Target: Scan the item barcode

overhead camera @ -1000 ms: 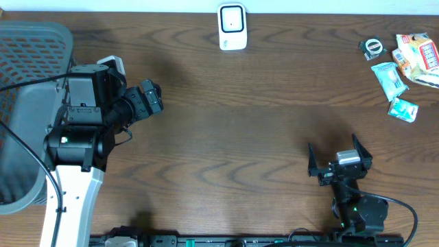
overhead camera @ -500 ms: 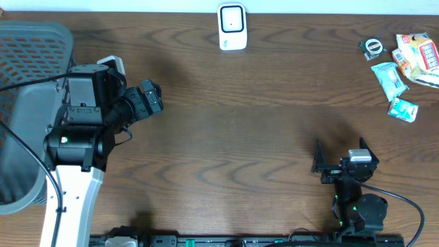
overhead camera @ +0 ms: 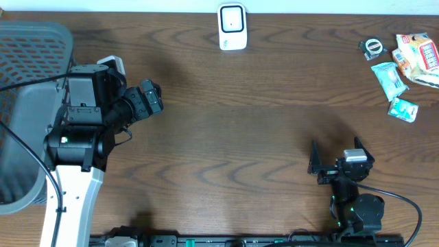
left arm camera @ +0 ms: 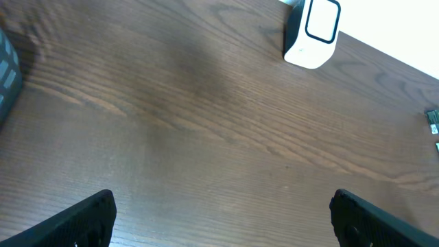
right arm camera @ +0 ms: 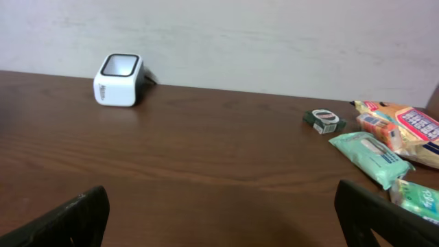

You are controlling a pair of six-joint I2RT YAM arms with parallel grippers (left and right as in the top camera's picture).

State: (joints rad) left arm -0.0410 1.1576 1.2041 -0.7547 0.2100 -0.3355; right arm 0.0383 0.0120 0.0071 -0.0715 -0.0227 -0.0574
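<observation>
The white barcode scanner [overhead camera: 232, 27] stands at the table's far edge; it also shows in the left wrist view [left arm camera: 314, 31] and the right wrist view [right arm camera: 118, 79]. The items lie at the far right: a small tape roll [overhead camera: 372, 46], a snack packet [overhead camera: 420, 55], a teal wipes pack [overhead camera: 389, 77] and a small green packet [overhead camera: 402, 108]. My left gripper [overhead camera: 152, 95] is open at the left, holding nothing [left arm camera: 223, 226]. Near the front edge my right gripper [overhead camera: 338, 156] is open and holds nothing either [right arm camera: 223, 219], well short of the items.
A grey mesh basket [overhead camera: 27, 41] fills the far left, beside the left arm's base. The brown wooden table [overhead camera: 233, 123] lies between the two arms. In the right wrist view the tape roll [right arm camera: 324, 121] and wipes pack [right arm camera: 367, 154] lie ahead to the right.
The right gripper swung a little to the right and then back left, staying open. The left arm has not moved.
</observation>
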